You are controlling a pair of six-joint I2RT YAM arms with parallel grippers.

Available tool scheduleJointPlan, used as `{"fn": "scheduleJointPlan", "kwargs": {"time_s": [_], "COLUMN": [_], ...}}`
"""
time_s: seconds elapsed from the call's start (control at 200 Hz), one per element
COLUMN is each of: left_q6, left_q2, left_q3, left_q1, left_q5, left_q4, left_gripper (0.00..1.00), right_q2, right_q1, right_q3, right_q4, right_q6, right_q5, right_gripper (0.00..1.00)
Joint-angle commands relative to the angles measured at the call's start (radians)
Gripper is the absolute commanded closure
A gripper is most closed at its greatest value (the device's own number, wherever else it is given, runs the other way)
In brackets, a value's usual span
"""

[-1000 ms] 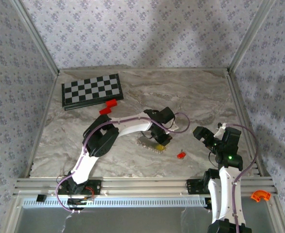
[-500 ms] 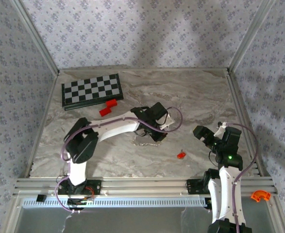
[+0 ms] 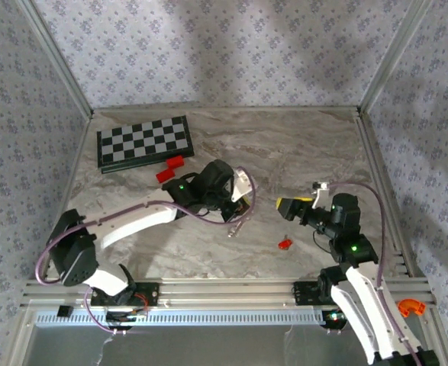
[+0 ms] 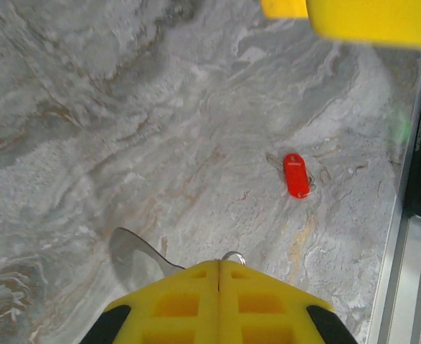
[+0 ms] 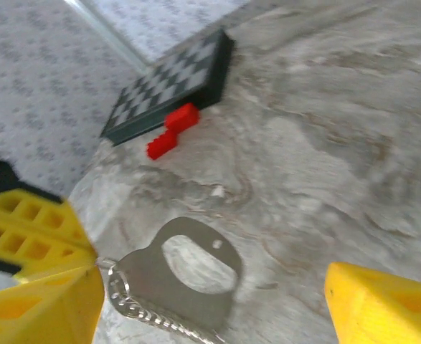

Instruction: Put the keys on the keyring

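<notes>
The keyring (image 5: pixel 188 304), a silvery metal loop with a short chain along its edge, hung from the tips of the left claw (image 3: pixel 237 204), near the middle of the tabletop (image 3: pixel 307 145). The claw's yellow fingers (image 4: pixel 196 301) were pressed together on the chain end, with a small ring showing at the seam. Whether the loop touched the marble surface could not be told. One key (image 3: pixel 285 244), a small bright red piece, lay loose on the tabletop, apart from the keyring and closer to the right claw (image 3: pixel 288 204). That claw stood with its jaws apart, gripping nothing (one yellow finger (image 5: pixel 382 308) sat at the far lower corner of its own view). A chessboard (image 3: pixel 143 142) lay at the far left, with red blocks (image 3: pixel 170 169) just beside it.
</notes>
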Motion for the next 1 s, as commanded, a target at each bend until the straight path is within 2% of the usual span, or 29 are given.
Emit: {"fn": "scheduleJointPlan", "kwargs": {"time_s": [0.0, 0.235, 0.52, 0.835, 0.995], "left_q6": [0.042, 0.075, 0.087, 0.092, 0.094], "left_q2": [-0.087, -0.196, -0.235, -0.261, -0.288], "left_q3": [-0.049, -0.117, -0.119, -0.122, -0.121], "left_q1": [0.013, 0.037, 0.046, 0.047, 0.047], "left_q5": [0.048, 0.148, 0.178, 0.222, 0.26], "left_q4": [0.127, 0.212, 0.214, 0.217, 0.214], "left_gripper": [1.0, 1.0, 1.0, 1.0, 1.0], "right_q2": [-0.009, -0.009, 0.004, 0.029, 0.028], "right_q1": [0.068, 0.199, 0.316, 0.357, 0.358], "right_q3": [0.023, 0.038, 0.047, 0.095, 0.105], "right_q4": [0.139, 0.208, 0.28, 0.241, 0.232], "right_q6": [-0.038, -0.113, -0.204, -0.296, -0.318], "right_q5": [0.009, -0.008, 0.009, 0.025, 0.034], "right_gripper": [0.21, 0.3, 0.49, 0.68, 0.73]}}
